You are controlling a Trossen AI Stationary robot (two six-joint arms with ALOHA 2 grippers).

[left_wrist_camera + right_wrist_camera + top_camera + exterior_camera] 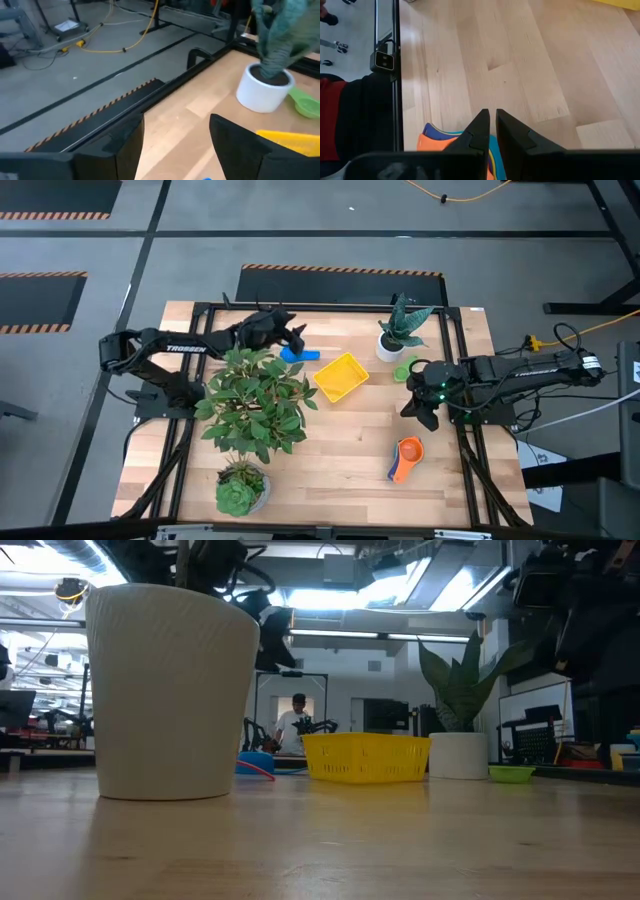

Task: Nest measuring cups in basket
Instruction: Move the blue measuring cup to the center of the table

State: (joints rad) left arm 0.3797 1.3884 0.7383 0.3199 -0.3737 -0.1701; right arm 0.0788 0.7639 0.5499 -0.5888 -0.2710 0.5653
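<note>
**L claw open over blue cup, R claw shut & empty**

Basket (341, 376): shallow rect. bright-yellow plastic tray, mid-table, tilted diagonal in high view. Low view shows its ribbed/slotted side wall (365, 759), which top cam doesn't. Looks empty from above.

Cups: blue cup (298, 355) lies on the wood just beside basket's left-rear side, flat handle pointing toward basket. Green cup (405, 372) by the small white pot (388, 347), between pot and R arm; in low view it's a thin green lip (512, 773) right of pot. Nested stack, orange cup (408, 450) outermost w/ blue handle sticking out, front-right of table, well apart from basket. R wrist cam shows layered orange/blue/yellow rims (440, 140); can't tell that from the top.

Left gripper (296, 338) at rear-left, above/just behind blue cup. Fingers (127, 145) spread wide w/ bare wood between, nothing held.

Right gripper (424, 412) at right edge, between green cup and stack; fingertips (481, 127) nearly together, only a thin slit, holding nothing.

Wood tabletop (340, 450) is light planks w/ visible grain. Big leafy plant (255, 395) front-left; its ribbed white pot (172, 690) dominates low view. Person (295, 725) far in the room bg, low view only.
</note>
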